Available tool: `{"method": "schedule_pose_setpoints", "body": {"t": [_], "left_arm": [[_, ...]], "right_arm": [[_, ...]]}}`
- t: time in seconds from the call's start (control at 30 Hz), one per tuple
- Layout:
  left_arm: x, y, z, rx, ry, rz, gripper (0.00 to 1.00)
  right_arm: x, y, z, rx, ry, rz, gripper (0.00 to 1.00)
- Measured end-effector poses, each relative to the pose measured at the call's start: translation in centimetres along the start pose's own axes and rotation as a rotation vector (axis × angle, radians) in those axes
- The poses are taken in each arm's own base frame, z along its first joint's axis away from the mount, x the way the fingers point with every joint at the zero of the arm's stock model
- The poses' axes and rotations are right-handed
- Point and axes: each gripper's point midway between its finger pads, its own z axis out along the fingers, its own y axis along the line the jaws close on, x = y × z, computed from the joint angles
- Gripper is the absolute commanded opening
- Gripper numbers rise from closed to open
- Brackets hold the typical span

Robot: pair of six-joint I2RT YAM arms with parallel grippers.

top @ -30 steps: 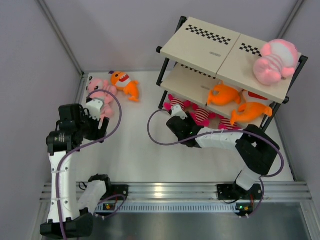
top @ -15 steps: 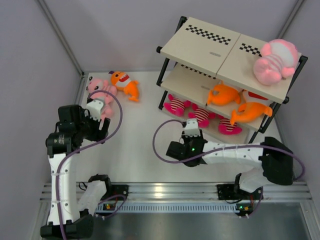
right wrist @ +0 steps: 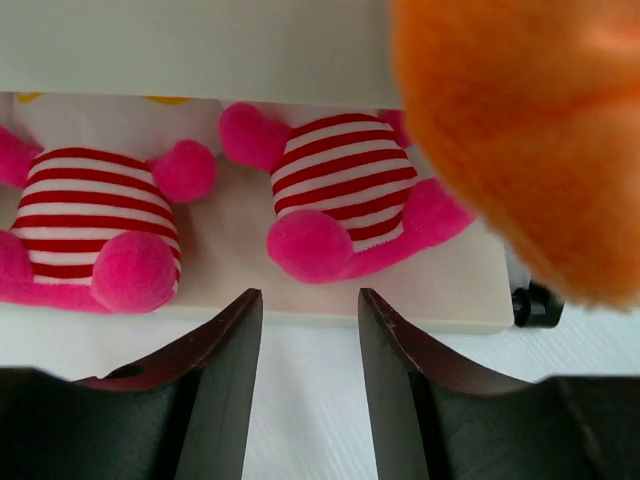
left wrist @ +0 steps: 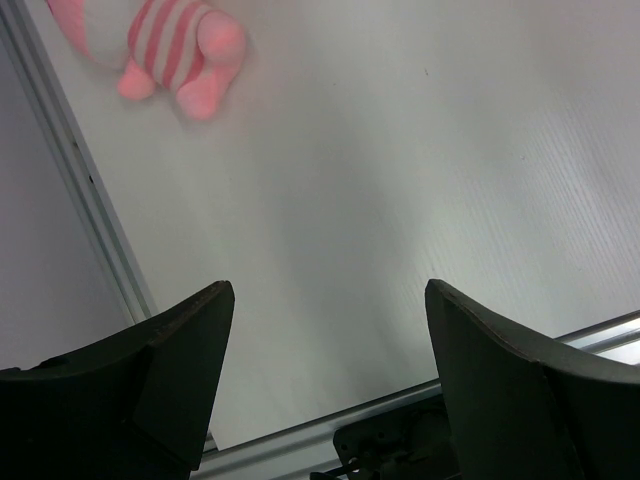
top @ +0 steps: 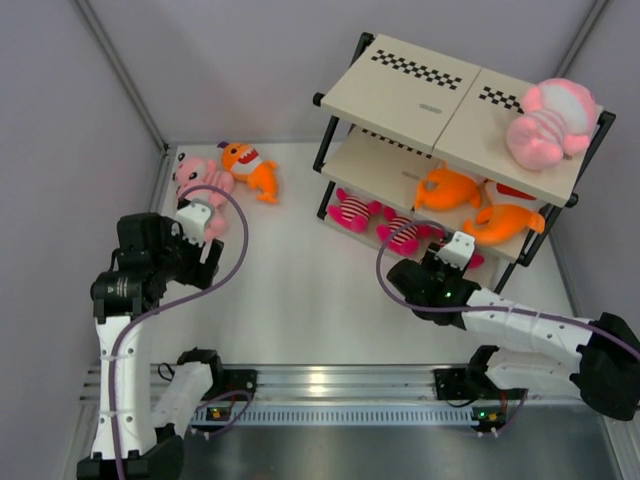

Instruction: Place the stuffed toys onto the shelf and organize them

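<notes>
From overhead I see the shelf (top: 400, 90) at the far right of the white table (top: 300, 290), its matte beige boards slanting from upper left to lower right in a black tube frame. On the top board a pink striped animal (top: 548, 122) lies belly up, with its long axis across the board and its head toward the far edge. On the middle board the left-hand fish (top: 450, 187) and the right-hand fish (top: 503, 222) both lie lengthwise along the board. My right wrist view shows two magenta toys (right wrist: 95, 235) (right wrist: 345, 205) on the bottom board. Their round fuzzy feet point at the front edge and their red-and-white bellies run back under the board above. Off the shelf, at the far left of the table, the loose fish (top: 252, 167) lies diagonally with its white mouth toward the back corner. The second pink animal (top: 197, 178) lies just beside it, head away from me. The right gripper (right wrist: 310, 300) sits low in front of the bottom board, its dark wedge fingers narrowly apart with nothing between them. A second ago it was at the left end of that board, and it has since swung toward the right end. The left gripper (left wrist: 328, 300) has barely moved and hovers over bare table, jaws wide and empty. None of the toys has shifted.
</notes>
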Motion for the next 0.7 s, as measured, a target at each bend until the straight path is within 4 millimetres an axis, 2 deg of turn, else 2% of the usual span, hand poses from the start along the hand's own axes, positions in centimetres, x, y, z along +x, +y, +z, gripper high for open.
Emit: {"method": "schedule_pose_setpoints", "body": {"t": [0.23,0.37,0.53,0.6,0.7], "left_arm": [[-0.2,0.1,-0.1,-0.003,-0.004,0.005,0.84],[-0.2,0.2,-0.2,-0.008,-0.006,0.007,0.84],[-0.4,0.2,-0.3,-0.012,-0.011,0.009,0.84],[-0.4,0.3,-0.4,-0.014,-0.012,0.009,0.84],[-0.5,0.3,-0.4,-0.015,-0.012,0.011,0.84]], "right_arm": [[0.7,-1.8,2.5,0.081,-0.038,0.089,0.48],[0.1,-1.4,3.3,0.076,-0.055,0.128,0.49],[0.5,-1.3,4.6,0.081,-0.048,0.158,0.47],[0.4,-1.2,4.9,0.082,-0.049,0.167,0.46],[0.6,-1.0,5.2,0.082,-0.045,0.162,0.32]]}}
